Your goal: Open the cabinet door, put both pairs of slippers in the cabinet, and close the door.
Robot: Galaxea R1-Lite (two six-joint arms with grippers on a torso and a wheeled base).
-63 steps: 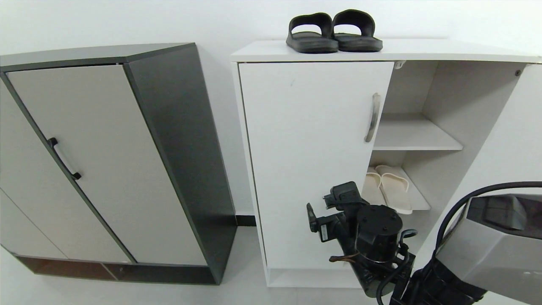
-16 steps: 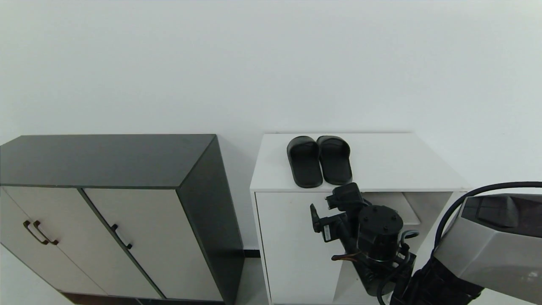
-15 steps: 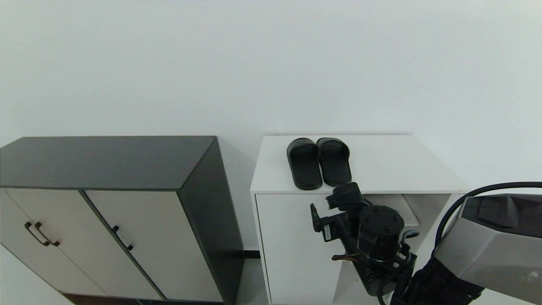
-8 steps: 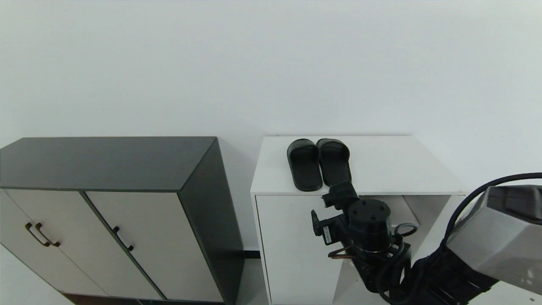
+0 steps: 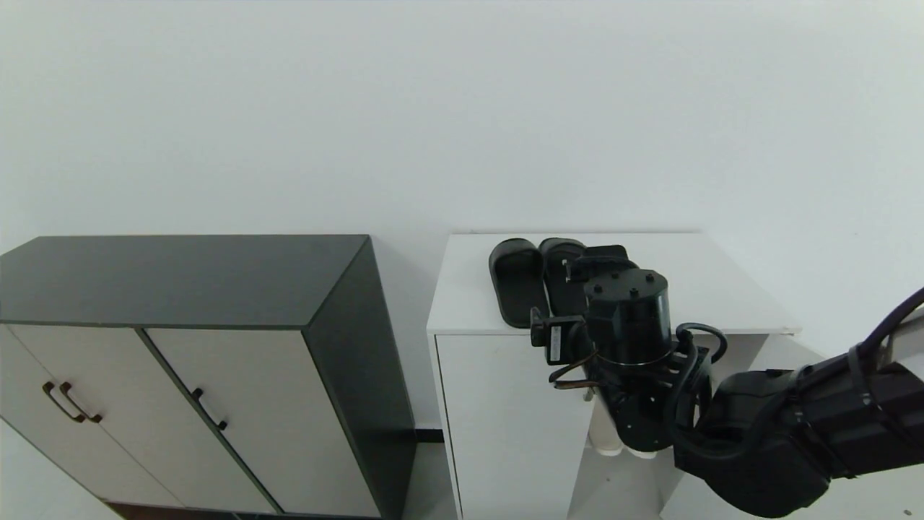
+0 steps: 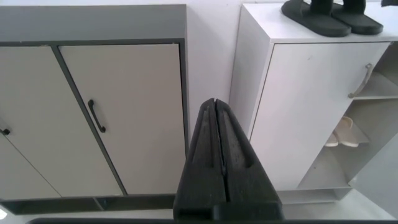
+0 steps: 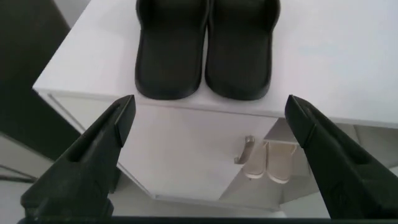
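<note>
- Right hand [image 7: 210, 106] has risen to the black slippers [image 7: 205, 50] atop the white cabinet [image 5: 722, 289], spread wide and empty.
- Left hand [image 6: 215, 111] is pressed shut.
- White slippers [image 6: 346, 132] sit on its lower shelf; a dark cabinet [image 5: 180, 278] stands beside.

We see the white cabinet [image 5: 693, 289] standing on the floor [image 5: 36, 484], just beside a dark cabinet [image 5: 180, 278]. On its flat top lie the black slippers [image 5: 515, 282], side by side as a pair, near the front edge. Inside the white cabinet, on a low shelf [image 6: 368, 140], lie the beige slippers [image 6: 346, 132], also side by side.
</note>
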